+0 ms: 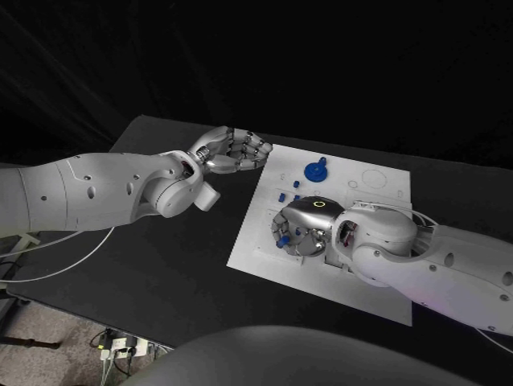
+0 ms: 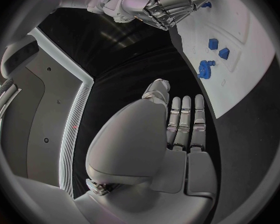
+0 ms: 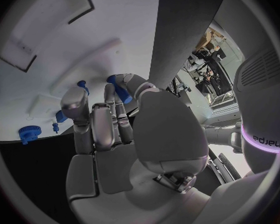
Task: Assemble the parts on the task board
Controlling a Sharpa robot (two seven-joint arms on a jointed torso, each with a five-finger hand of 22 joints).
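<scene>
Hovering over the black surface just off the board's left edge, the left robot hand sits with silver fingers curled loosely inward and nothing in them; its wrist view has the fingers lying side by side, fairly straight, over bare dark surface. No writing on that arm that I can read.

Moving right, the board is a flat, matte white plate, roughly rectangular and turned at a slant to the surface's edges, with shallow cut-out recesses. Near its far edge lies a blue gear, round and toothed, flat on the plate. Just left of and below it stand a few small blue parts, blocky and peg-like; the left wrist view picks up two of these small blocks beside the gear.

Further right, the right robot hand is held above the board's near-left part, palm toward the plate, a lit ring glowing on its back. Its wrist view has the thumb and a finger closing on a blue peg, short and cylindrical, long axis tilted towards the white plate. Another blue part peeks out by a neighbouring fingertip; whether it is touched, I cannot tell. On the right arm's white shell there is dark lettering, seen upside down in the right wrist view with the letters "harpa" readable.
</scene>
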